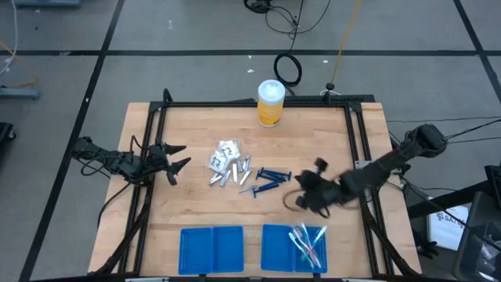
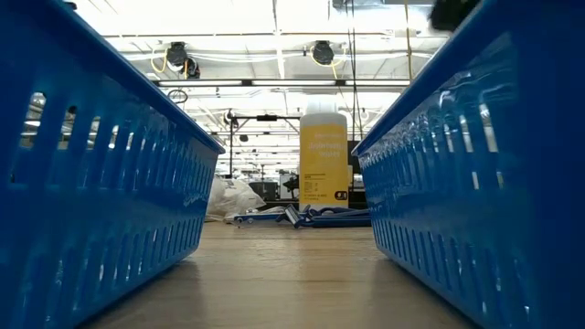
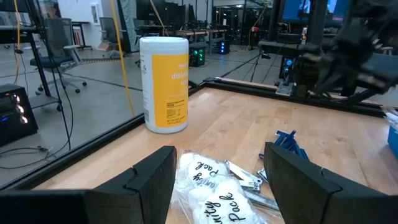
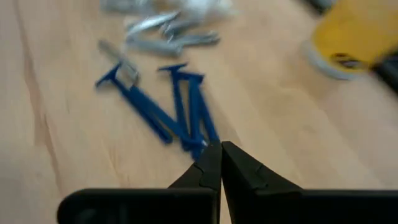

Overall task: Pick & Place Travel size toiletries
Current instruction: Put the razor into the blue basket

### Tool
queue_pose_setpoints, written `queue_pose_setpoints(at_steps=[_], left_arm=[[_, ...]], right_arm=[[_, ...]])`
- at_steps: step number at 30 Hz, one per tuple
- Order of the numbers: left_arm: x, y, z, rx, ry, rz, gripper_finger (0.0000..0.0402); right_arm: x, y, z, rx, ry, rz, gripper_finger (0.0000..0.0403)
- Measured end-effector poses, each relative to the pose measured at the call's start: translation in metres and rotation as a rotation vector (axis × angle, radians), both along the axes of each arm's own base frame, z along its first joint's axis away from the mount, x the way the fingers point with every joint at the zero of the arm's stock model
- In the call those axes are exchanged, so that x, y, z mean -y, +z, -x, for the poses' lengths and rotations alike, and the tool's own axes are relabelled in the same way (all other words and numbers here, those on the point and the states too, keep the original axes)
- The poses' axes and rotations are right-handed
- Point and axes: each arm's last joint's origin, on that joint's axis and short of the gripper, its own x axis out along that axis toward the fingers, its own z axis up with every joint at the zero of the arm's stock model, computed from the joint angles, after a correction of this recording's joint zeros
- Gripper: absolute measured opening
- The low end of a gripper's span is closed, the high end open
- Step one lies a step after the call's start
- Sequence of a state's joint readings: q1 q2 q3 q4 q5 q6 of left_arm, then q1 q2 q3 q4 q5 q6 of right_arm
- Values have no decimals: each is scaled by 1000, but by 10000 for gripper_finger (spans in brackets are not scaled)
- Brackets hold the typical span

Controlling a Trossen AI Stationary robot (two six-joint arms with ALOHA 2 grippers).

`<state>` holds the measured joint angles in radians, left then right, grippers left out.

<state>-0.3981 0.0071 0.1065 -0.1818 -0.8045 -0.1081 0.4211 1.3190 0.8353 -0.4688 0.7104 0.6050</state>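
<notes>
Pale wood-grain desk [image 1: 196, 204] inside a black frame. At mid-desk, a loose heap: crinkled white packets [image 1: 225, 153], short silvery tubes [image 1: 235, 174], slim dark blue sticks [image 1: 268, 178] fanned just beside. Left gripper [image 1: 178, 161] near the packets, jaws spread wide, empty. Right gripper [image 4: 221, 163] raised near the blue sticks, jaws pinched together, apparently on nothing. Long clear-wrapped brushes [image 1: 308, 241] in the right slotted blue tray [image 1: 274, 249]. Cylindrical yellow canister [image 1: 271, 103] at the far edge.

A lab: workbenches [image 3: 186, 31], office chair [image 3: 59, 59], ceiling strip lights [image 2: 274, 18].
</notes>
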Motion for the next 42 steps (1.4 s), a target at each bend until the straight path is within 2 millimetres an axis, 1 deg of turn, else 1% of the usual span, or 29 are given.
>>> queue_pose_setpoints(at_steps=[2,4,8,10,12,14,16,19,23,28,35,38,42], left_arm=[[0,0,0,0,0,0,239],[0,0,0,0,0,0,239],[0,0,0,0,0,0,239],[0,0,0,0,0,0,239],[0,0,0,0,0,0,239],[0,0,0,0,0,0,239],[0,0,0,0,0,0,239],[0,0,0,0,0,0,239],[0,0,0,0,0,0,239],[0,0,0,0,0,0,239],[0,0,0,0,0,0,239],[0,0,0,0,0,0,239],[0,0,0,0,0,0,239]], right_arm=[[21,-2,-11,-46,53,-52,6],[43,-3,-17,-100,105,-107,25],[82,-7,-20,-183,129,-160,91],[95,-14,-22,-222,144,-183,127],[102,-21,-24,-250,176,-233,156],[103,-28,-32,-237,216,-260,173],[102,-36,-38,-249,257,-262,180],[100,-44,-45,-253,293,-244,177],[102,-51,-46,-288,316,-228,162],[102,-51,-47,-277,307,-233,149],[98,-53,-47,-260,311,-269,150],[97,-60,-42,-261,310,-272,147],[97,-75,-32,-244,297,-278,141]])
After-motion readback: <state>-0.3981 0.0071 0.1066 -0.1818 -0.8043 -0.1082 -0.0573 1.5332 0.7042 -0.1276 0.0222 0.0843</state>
